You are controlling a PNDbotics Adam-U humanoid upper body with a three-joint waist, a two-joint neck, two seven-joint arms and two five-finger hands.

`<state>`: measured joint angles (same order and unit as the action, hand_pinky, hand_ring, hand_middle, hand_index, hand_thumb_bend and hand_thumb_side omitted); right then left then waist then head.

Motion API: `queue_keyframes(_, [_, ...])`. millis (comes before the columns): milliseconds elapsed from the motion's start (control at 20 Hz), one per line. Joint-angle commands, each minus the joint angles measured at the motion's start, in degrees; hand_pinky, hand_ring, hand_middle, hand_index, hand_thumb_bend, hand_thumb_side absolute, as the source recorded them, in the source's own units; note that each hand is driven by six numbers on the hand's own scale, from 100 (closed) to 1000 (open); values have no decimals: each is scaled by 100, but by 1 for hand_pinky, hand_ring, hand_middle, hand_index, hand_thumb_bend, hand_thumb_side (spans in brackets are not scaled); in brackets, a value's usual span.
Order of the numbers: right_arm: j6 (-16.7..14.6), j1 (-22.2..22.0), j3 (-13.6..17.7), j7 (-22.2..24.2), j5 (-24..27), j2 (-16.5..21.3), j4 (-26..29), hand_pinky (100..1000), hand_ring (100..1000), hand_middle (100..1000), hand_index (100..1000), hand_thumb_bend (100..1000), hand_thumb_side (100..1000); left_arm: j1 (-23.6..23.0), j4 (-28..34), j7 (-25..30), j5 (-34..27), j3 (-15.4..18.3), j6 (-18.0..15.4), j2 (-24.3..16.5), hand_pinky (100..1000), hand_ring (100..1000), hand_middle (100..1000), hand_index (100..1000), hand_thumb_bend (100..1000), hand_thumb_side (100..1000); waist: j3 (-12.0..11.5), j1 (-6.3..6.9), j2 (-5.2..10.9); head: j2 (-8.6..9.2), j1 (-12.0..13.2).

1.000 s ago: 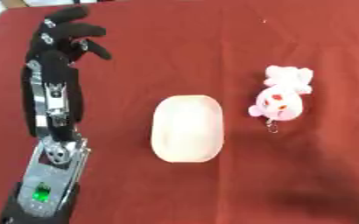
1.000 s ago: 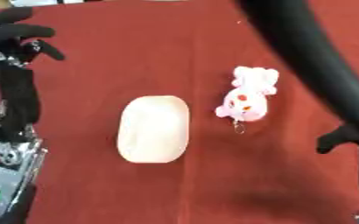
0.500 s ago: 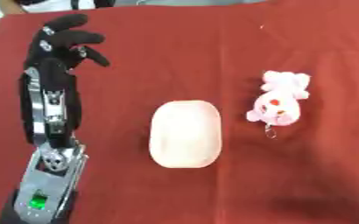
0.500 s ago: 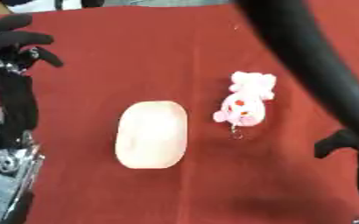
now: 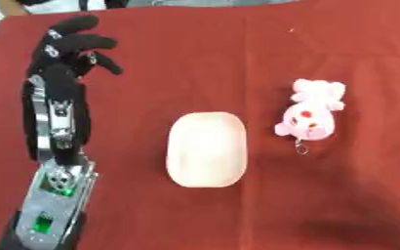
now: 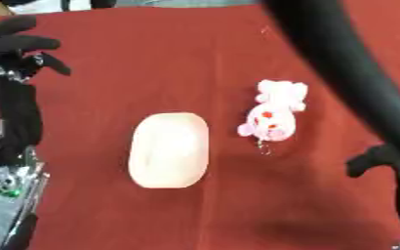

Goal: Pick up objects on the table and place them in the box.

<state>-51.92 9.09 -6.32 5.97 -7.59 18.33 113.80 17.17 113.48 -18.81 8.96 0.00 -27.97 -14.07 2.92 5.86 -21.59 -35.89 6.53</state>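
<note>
**Red table, two items, hands idle**

Red tablecloth (image 5: 203, 58). Left hand (image 5: 67, 53), far left, fingers spread, holding nothing. Cream rounded-square dish (image 5: 205, 149), centre. Pink plush keychain (image 5: 310, 117), right of dish, apart. Right hand (image 6: 378, 161): dark shape, grasp indiscernible.

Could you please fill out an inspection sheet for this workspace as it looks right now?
Surface: red tablecloth covers the table; no box in view.
Job's things: cream rounded-square object lies near the middle; pink plush keychain toy lies to its right, apart from it, its small ring toward the near edge.
Clutter: nothing seen.
Hands: left hand is over the left side of the cloth, fingers spread, holding nothing; right hand shows only as a dark shape at the right edge, fingers not readable.
Cables: nothing seen.
Surroundings: a dark, blurred tube-like thing crosses the right eye view diagonally; a pale strip beyond the cloth's far edge, not identifiable.
</note>
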Motion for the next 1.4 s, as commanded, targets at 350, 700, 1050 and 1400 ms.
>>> queue_keyframes(350, [-5,392,239,-807,-1684,2094,79,609,753,826,811,197,892,-48,84,129,63,-41,50,-240,406,645,718,691,100,855,-19,-339,331,-67,-22])
queue_keyframes(700, [595,1354,-81,-2103,-2941,3047,79,700,816,875,809,179,916,-9,42,257,33,-143,51,-276,406,639,719,691,100,854,-142,-464,404,-82,-188])
queue_keyframes(1050, [1568,2415,-485,-1664,-3241,2784,79,730,850,894,806,157,911,68,8,389,-46,-255,43,-256,406,636,719,692,100,853,-337,-479,430,-71,-432])
queue_keyframes(1400, [1911,2994,-809,-974,-3414,2579,74,750,838,889,788,152,897,237,35,521,-109,-351,20,-150,409,636,719,692,100,849,-572,-452,397,15,-611])
